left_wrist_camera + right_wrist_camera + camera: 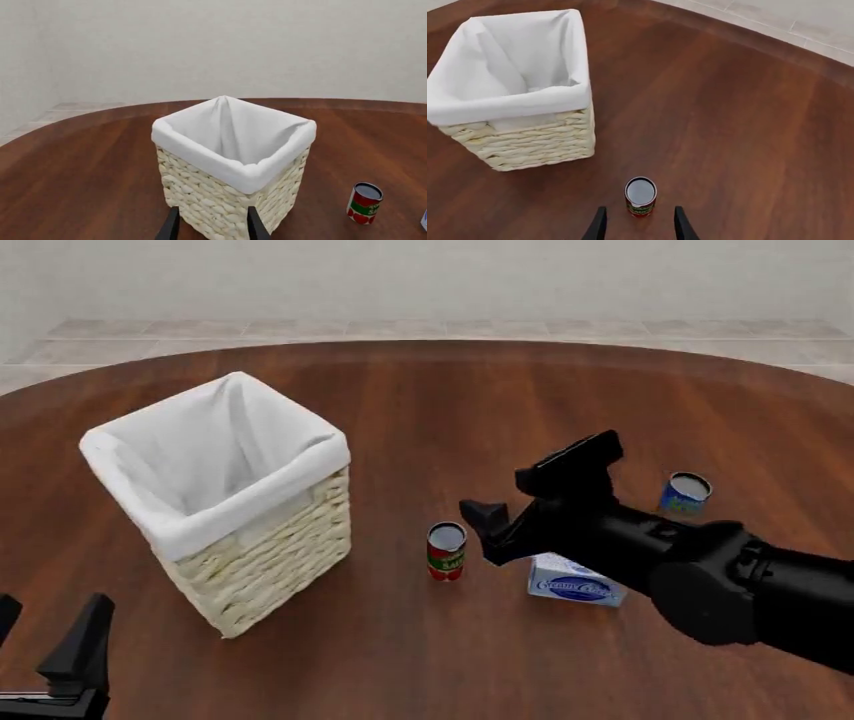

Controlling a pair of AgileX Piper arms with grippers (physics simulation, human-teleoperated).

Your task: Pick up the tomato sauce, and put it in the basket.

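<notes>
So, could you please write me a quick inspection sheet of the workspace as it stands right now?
Surface: round dark wooden table, no spills seen.
Job's things: tomato sauce upright on the table, right of the basket and apart from it; the basket is upright and only its white liner shows inside.
Clutter: blue-and-white box lying right of the sauce; blue and orange can upright farther right.
Grippers: right gripper open, jaws still short of the sauce, not touching it; left gripper open, holding nothing, near the table's front edge.
Cables: nothing seen.
Surroundings: tiled floor and a plain pale wall beyond the table.
</notes>
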